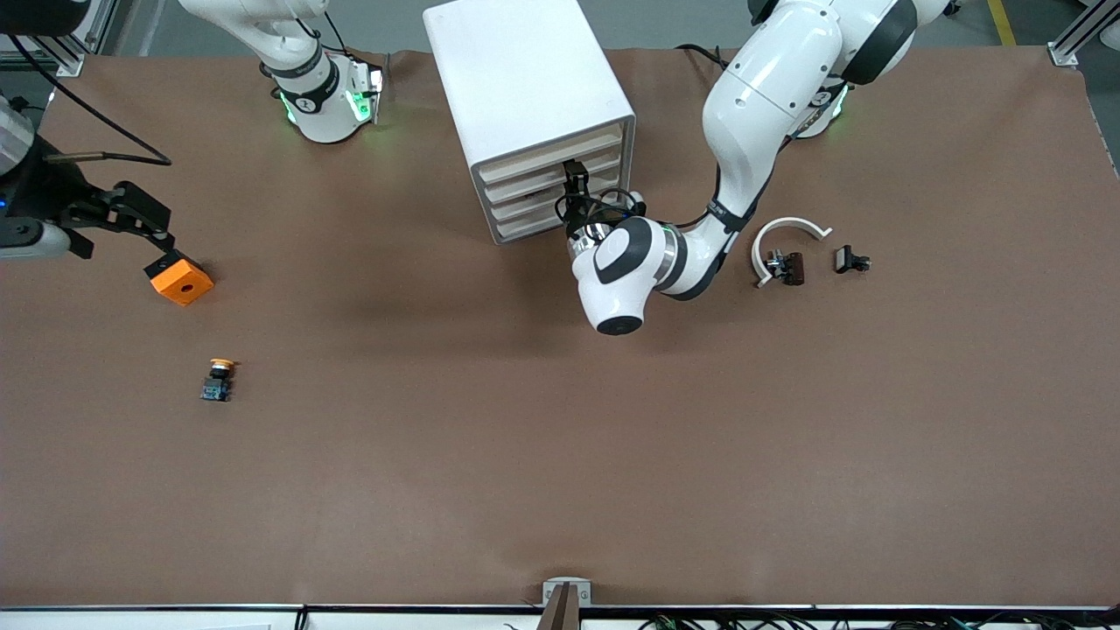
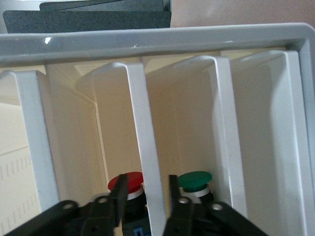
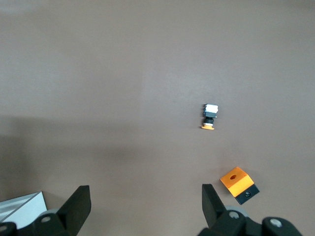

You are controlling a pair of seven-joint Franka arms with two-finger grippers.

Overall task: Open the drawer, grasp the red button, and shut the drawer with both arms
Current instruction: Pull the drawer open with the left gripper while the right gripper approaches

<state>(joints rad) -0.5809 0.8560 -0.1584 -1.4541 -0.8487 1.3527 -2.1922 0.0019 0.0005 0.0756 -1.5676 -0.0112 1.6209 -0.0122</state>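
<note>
The left gripper is at the front of the white cabinet, its fingers closing on the front edge of a drawer — one on each side of it. Inside that drawer sits the red button; a green button sits in the neighbouring drawer. The right arm waits at its own end of the table, its gripper spread wide, gripping nothing, over the brown table near an orange cube and a yellow-capped button.

Left hand straddling drawer front, red button, green button
</note>
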